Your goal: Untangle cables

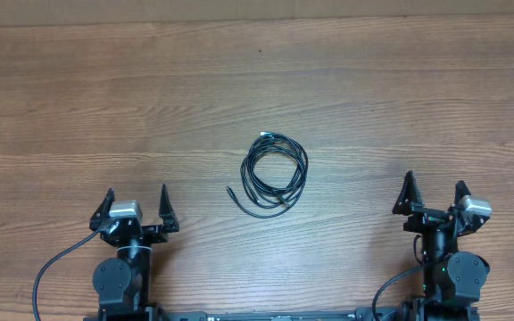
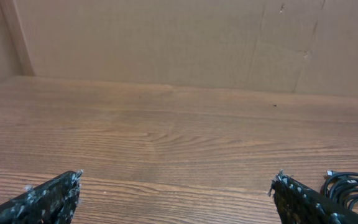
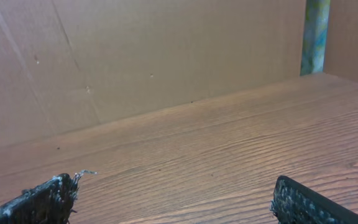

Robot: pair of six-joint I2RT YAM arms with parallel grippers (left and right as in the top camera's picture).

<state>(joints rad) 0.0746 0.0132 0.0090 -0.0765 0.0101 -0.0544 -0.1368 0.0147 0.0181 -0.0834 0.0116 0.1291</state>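
The cables (image 1: 274,173) lie in one coiled black bundle on the wooden table, midway between the arms, with a plug end sticking out at the lower left and another at the top. A part of the bundle shows at the lower right of the left wrist view (image 2: 351,186). My left gripper (image 1: 136,201) is open and empty at the front left, well apart from the bundle; its fingertips show in its own view (image 2: 176,186). My right gripper (image 1: 435,191) is open and empty at the front right (image 3: 176,186). The cables are out of the right wrist view.
A brown cardboard wall (image 2: 166,37) stands along the table's far edge, also in the right wrist view (image 3: 135,56). The arms' own thick black wires (image 1: 52,272) run at the front edge.
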